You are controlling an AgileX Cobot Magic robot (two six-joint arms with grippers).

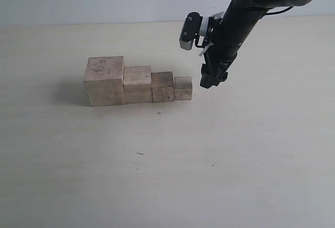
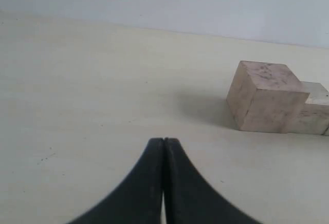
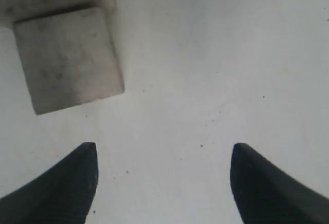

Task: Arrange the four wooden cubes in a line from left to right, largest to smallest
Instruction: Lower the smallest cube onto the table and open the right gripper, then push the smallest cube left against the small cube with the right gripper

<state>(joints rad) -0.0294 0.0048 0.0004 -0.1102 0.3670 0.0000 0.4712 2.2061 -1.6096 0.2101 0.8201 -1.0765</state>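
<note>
**A stepped row, tallest at the left and shortest at the right**

A pale surface (image 1: 235,175) fills the exterior view. On it, four wooden cubes (image 1: 142,88), unpainted with faint brown grain marks, stand in one straight row with neighbours touching side to side. The largest cube (image 1: 104,80) is at the left end. The second cube (image 1: 137,84) touches its right side, and the third cube (image 1: 162,87) follows. The smallest cube (image 1: 182,88) closes the right end. Each is shorter than the one to its left.

A dark arm (image 1: 238,19) comes in from the upper right. Its black right end effector (image 1: 212,79) hangs just beside the smallest cube, to that cube's right, apart from it. The right wrist view shows its two fingers spread wide with only bare surface between them, holding nothing.

The left end effector (image 2: 164,141) appears only in the left wrist view. Its two black fingers are pressed together and empty, and the largest cube stands well apart from them.
</note>
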